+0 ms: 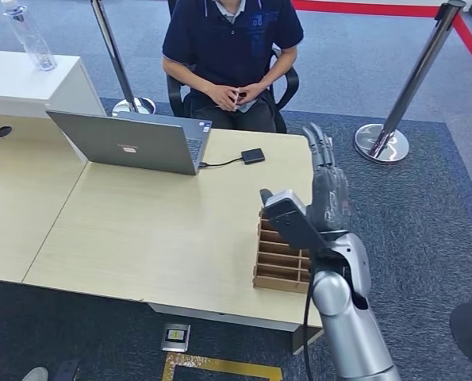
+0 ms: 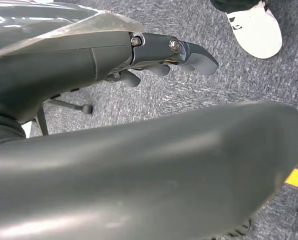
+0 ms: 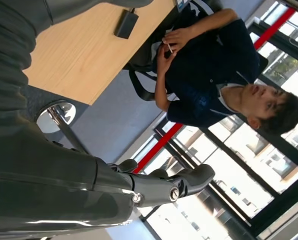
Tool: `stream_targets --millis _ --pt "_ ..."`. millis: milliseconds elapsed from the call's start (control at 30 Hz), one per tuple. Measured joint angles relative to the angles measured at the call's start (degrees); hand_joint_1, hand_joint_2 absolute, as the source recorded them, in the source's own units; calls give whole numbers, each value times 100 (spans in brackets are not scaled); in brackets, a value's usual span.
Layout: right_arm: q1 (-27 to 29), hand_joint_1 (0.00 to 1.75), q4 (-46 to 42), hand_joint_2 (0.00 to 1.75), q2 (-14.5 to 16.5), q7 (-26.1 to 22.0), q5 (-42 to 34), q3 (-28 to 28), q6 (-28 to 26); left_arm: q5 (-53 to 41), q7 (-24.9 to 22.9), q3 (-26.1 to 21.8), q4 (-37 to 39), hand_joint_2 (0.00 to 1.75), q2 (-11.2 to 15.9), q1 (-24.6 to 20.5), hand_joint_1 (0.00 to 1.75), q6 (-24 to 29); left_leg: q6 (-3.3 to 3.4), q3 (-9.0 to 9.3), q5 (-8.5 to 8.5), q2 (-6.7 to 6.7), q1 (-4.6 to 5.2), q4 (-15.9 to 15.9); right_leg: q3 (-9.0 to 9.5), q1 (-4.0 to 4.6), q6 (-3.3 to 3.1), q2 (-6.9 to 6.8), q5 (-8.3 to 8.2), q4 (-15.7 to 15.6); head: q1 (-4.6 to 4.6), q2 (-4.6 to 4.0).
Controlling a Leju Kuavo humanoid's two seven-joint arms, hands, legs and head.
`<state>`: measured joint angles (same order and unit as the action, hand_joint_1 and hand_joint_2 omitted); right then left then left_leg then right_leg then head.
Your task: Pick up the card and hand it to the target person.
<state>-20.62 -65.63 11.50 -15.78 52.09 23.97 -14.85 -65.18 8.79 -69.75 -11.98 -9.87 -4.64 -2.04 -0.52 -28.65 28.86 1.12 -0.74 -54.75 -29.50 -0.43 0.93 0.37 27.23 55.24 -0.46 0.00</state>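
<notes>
My right hand [image 1: 328, 186] is raised over the table's right end, fingers stretched out straight and apart, with nothing between them. My thumb [image 1: 287, 216] juts out above the slotted wooden card holder [image 1: 278, 260] at the near right corner of the table [image 1: 143, 230]; whether it touches the holder I cannot tell, since my forearm covers the holder's right side. I can't make out a card in the slots.

My right wrist view catches the same hand [image 3: 166, 184] from behind, fingers extended against bright windows and holding nothing. It also shows something thin and pale, perhaps the card [image 3: 168, 46], between the hands of the seated person [image 3: 211, 70]; in the head view those hands are clasped and it is too small to read.

My left hand [image 2: 170, 55] hangs over grey carpet, fingers loosely extended and apart, holding nothing.

Further off, a laptop [image 1: 137, 141] sits open with a small black box [image 1: 252, 155] cabled to it.
</notes>
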Motion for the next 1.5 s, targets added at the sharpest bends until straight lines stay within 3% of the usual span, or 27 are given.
stream_targets --millis 400,600,633,733,767,800,1033,1233,1500 --pt "-815 0 1203 175 106 929 1599 1196 233 -97 3 -82 9 0 -1 -18 0 -10 0 0 0 0 0 0 -1 0 0 0 0 0 0 0" --pt "-1171 4 2064 175 176 1434 2225 1540 394 -146 2 -90 9 0 1 -24 0 -10 0 -1 0 0 0 -1 -1 0 0 0 0 -1 0 0" --pt "-1221 20 2203 175 185 1528 2309 1566 402 -157 2 -92 9 0 2 -24 0 -10 0 -1 0 0 0 -1 -1 0 0 0 0 -1 1 0" --pt "-1331 132 2533 175 198 1832 2488 1596 358 -179 1 -108 9 0 7 -23 0 -10 0 -1 0 0 0 -2 -1 0 1 0 -1 -1 1 0" --pt "-1356 159 2603 175 201 1909 2511 1596 325 -182 -1 -118 9 0 9 -23 0 -10 0 -1 0 0 0 -2 -2 0 2 0 -1 -1 0 0" --pt "-1374 163 2654 175 203 1957 2520 1595 290 -183 -3 -128 9 0 11 -22 0 -10 0 -1 0 0 0 -2 -2 0 2 0 -2 -1 0 0" --pt "-1398 148 2727 175 203 1989 2484 1523 185 -169 -17 -179 9 0 16 -18 0 -2 0 -1 0 0 0 -2 -3 0 2 0 -2 -2 0 0" --pt "-1374 123 2585 175 179 1991 2452 1408 166 -155 -17 -188 9 0 16 -16 0 3 0 0 0 0 0 -2 -3 0 2 0 -2 -2 1 0" --pt "-1297 56 2417 175 112 2038 2527 1280 164 -130 -16 -218 12 0 16 -15 0 5 0 -1 0 0 0 -2 -4 0 2 0 -2 -2 0 0"
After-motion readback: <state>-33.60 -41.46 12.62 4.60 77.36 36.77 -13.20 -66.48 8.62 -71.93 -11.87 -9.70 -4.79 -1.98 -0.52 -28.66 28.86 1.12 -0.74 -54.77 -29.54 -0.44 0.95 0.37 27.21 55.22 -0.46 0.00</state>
